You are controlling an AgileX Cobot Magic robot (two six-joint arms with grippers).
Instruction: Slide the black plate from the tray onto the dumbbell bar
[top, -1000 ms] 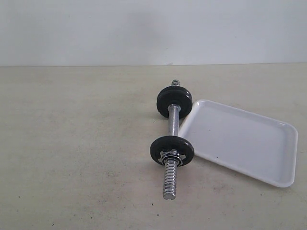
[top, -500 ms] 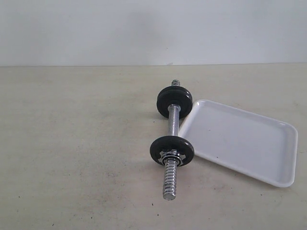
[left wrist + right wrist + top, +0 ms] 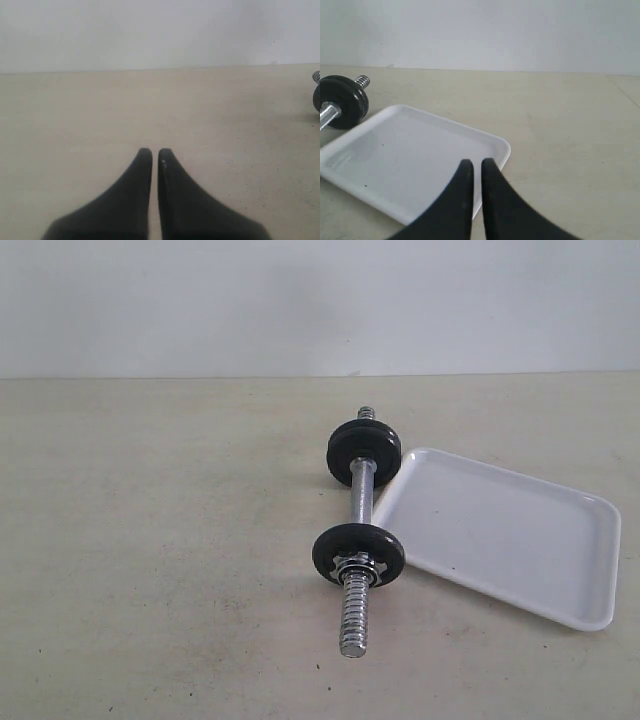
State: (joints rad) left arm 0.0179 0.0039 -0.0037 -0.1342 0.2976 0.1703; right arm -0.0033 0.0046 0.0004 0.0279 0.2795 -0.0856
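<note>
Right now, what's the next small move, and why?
Probably none; I'd leave both arms back. The tray holds no plate, black plates already sit near both ends of the dumbbell bar, and both arms' jaws are shut on nothing.

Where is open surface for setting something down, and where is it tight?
The table left of the dumbbell bar is bare, and so is the strip in front of the tray; the tray holds nothing. Tight only where the far black disc nears the tray's corner.

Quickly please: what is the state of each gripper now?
Left gripper: closed, holding nothing.
Right gripper: closed, holding nothing.
</note>
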